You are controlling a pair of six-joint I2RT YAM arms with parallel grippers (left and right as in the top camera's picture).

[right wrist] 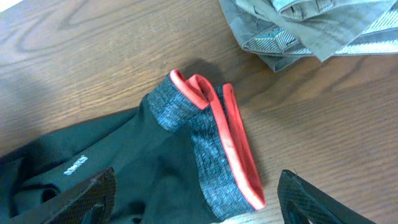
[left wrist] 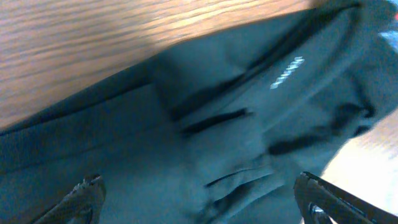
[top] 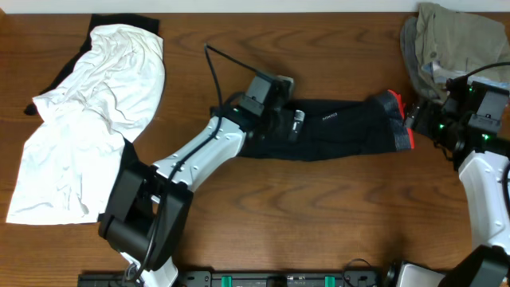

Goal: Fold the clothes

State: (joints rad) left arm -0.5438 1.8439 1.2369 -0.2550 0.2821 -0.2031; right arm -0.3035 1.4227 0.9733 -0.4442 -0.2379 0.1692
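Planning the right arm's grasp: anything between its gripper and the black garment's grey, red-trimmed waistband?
Nothing visible. The right gripper hangs open over the grey, red-trimmed waistband of the black garment, only fabric between its fingers. The folded olive clothes lie apart on the wooden table.

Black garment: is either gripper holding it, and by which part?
Nothing is held. The left gripper is open over the black garment, the right gripper open over its red-trimmed waistband.
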